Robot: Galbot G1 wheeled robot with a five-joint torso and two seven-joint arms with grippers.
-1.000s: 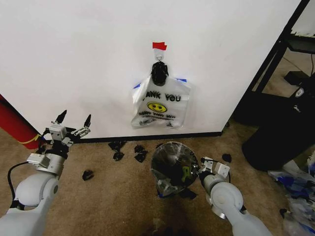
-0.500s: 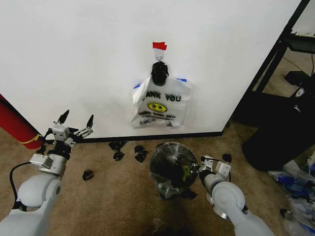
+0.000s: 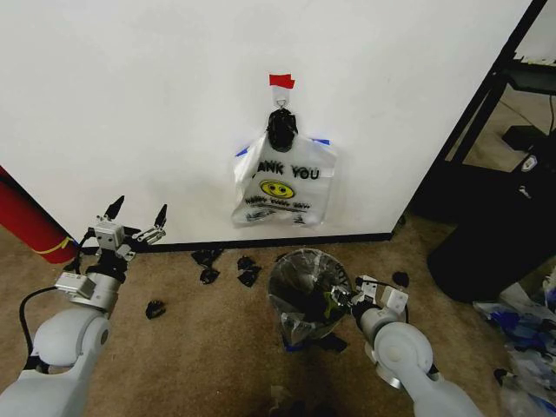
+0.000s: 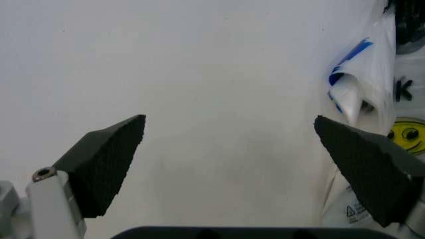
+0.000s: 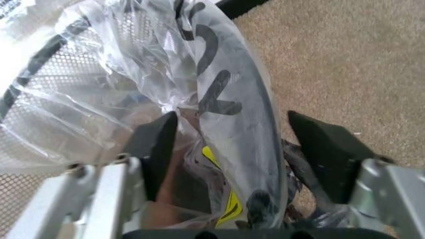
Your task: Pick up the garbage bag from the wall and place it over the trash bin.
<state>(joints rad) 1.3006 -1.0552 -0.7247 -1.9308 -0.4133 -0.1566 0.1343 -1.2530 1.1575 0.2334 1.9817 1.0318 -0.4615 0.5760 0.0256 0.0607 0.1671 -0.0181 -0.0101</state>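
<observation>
The wall (image 3: 130, 95) takes up most of the head view, with a white "THANK YOU" bag (image 3: 280, 187) hanging off a hook under a bit of red tape (image 3: 281, 81). Down on the carpet (image 3: 200, 347) sits the trash bin (image 3: 306, 291), and the clear garbage bag (image 5: 133, 84) is already draped over its rim. The right tool (image 5: 242, 144) is spread open right at that rim, straddling a fold of the plastic. The left tool (image 4: 232, 159) hovers open by the wall, well apart from the bin. Main risk: the thin film snags on a finger (image 5: 325, 149) and gets dragged off the rim, or the light bin tips.
</observation>
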